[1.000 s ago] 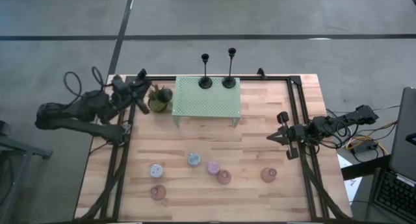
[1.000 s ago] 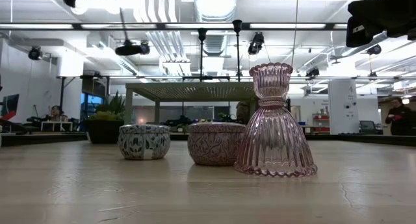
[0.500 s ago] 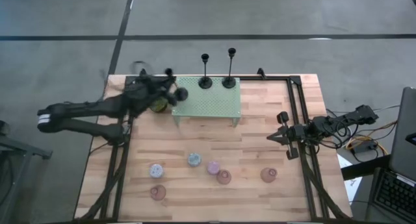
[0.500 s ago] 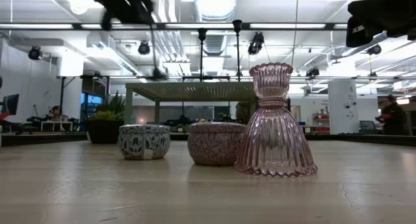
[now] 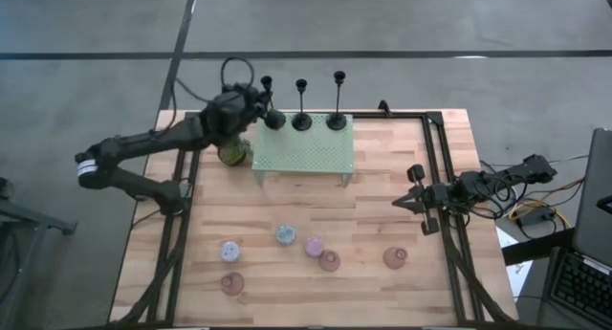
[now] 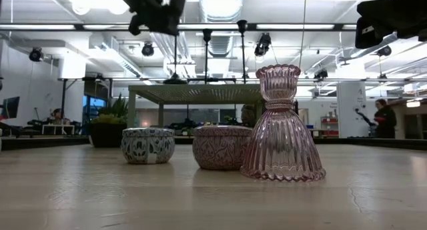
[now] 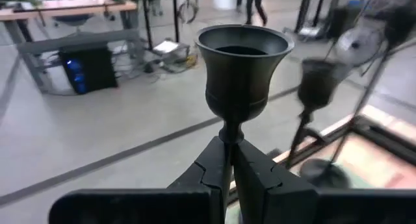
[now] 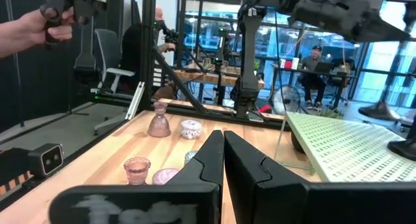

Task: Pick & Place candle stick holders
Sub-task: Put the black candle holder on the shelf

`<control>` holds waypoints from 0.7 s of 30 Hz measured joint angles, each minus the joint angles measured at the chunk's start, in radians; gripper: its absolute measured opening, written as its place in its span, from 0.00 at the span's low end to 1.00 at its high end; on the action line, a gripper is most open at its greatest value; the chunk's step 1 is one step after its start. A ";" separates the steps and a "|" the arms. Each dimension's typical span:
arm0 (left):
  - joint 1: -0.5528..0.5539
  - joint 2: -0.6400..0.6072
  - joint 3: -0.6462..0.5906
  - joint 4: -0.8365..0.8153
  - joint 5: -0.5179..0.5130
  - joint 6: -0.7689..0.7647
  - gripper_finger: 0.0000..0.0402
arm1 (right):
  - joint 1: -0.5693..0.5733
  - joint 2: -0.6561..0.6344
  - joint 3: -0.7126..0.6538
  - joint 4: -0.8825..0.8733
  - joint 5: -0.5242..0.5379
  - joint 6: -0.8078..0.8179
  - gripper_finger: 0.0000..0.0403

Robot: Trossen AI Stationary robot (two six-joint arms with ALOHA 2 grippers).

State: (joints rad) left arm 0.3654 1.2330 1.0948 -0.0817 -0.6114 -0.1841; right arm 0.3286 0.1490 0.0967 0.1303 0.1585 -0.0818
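Observation:
A slim black candlestick [image 5: 269,100] stands upright in my left gripper [image 5: 256,104], which is shut on it at the far left corner of the mint-green shelf [image 5: 304,150]. Its round base [image 5: 274,120] is over that corner; whether it touches the shelf I cannot tell. Two more black candlesticks [image 5: 302,105] [image 5: 338,100] stand by their bases on the shelf's far edge. Several short cup-like holders [image 5: 286,235] [image 5: 395,258] sit on the near part of the table. My right gripper [image 5: 402,204] waits shut at the table's right side. My left gripper pinches the candlestick's thin stem [image 7: 227,141] between its two fingers [image 7: 257,175], just below the cup [image 7: 243,68]. The fingers come nearly level from the table's left and lie across the stem. The candlestick stays upright, with its base hanging below the fingers.
A small potted plant [image 5: 232,154] stands left of the shelf, under my left arm. A black frame rail [image 5: 435,167] runs along the table's right side. A pink ribbed holder [image 6: 283,127] and two round tins [image 6: 147,145] fill the low view. A person's hand [image 8: 36,23] shows beyond the table.
My left gripper has swung from the table's far left, past the plant, toward the right and far edge, carrying the candlestick. The candlestick has come from a slant to upright over the shelf's far left corner. My right arm has kept still.

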 joint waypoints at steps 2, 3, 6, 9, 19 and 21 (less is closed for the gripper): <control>0.011 0.028 0.030 -0.019 0.010 0.008 0.05 | 0.000 0.000 0.000 0.000 0.000 0.002 0.02; 0.017 0.037 0.045 -0.023 0.016 0.010 0.05 | 0.000 0.000 0.000 0.000 0.000 0.002 0.02; 0.044 0.064 0.079 -0.019 0.009 0.008 0.05 | 0.000 0.000 0.000 0.000 0.000 0.002 0.02; 0.063 0.093 0.081 -0.037 0.003 -0.001 0.05 | 0.000 0.003 0.000 0.000 0.000 0.000 0.02; 0.072 0.137 0.079 -0.067 0.016 -0.051 0.06 | 0.000 0.003 0.000 0.000 0.000 0.001 0.02; 0.072 0.137 0.079 -0.065 0.016 -0.055 0.06 | 0.000 0.003 0.000 0.000 0.000 0.001 0.02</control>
State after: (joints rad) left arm 0.4374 1.3705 1.1736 -0.1468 -0.5955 -0.2386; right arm 0.3287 0.1524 0.0967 0.1303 0.1585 -0.0809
